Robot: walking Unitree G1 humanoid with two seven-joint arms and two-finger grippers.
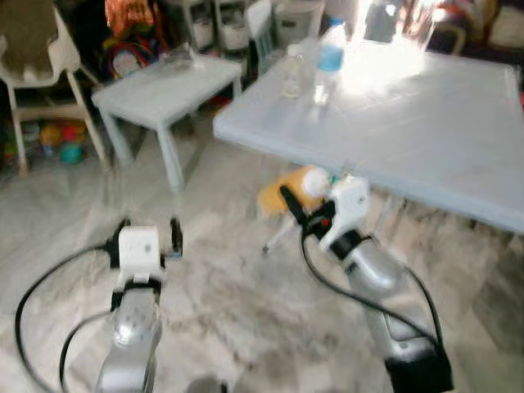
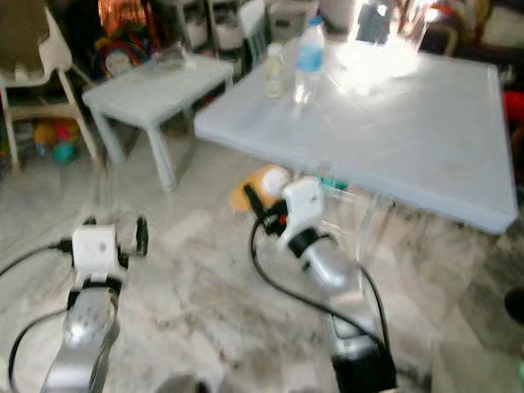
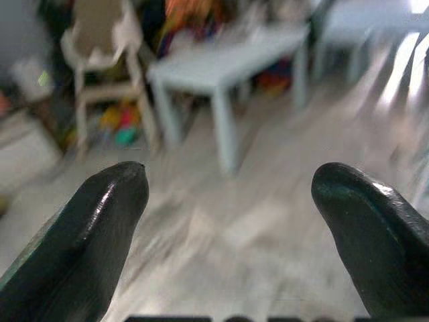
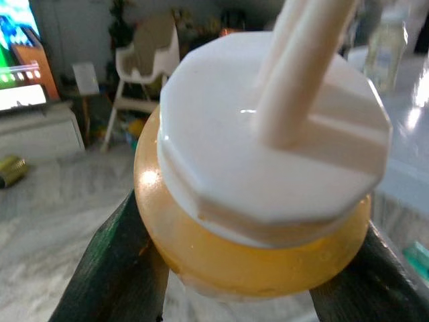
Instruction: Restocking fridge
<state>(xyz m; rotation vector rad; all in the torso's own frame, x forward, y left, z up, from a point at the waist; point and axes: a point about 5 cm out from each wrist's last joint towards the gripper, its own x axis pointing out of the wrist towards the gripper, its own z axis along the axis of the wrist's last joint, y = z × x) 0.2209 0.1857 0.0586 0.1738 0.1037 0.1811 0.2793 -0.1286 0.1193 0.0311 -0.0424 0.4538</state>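
Big pale table [image 1: 426, 123] takes up the right side, with a water bottle [image 1: 330, 51] and a smaller clear bottle [image 1: 292, 70] near its far corner; a small white side table [image 1: 168, 86] and a high chair [image 1: 45, 57] stand off to the left. Open marble floor [image 1: 221, 278] spreads between them. The right gripper [image 1: 304, 190] sits just below the big table's front edge, fingers clamped on a yellow juice bottle [image 4: 255, 221], white cap [image 4: 268, 127] facing the wrist camera, its long axis lying roughly along the fingers. The left gripper [image 3: 228, 221] hangs over bare floor, fingers spread wide, holding nothing.
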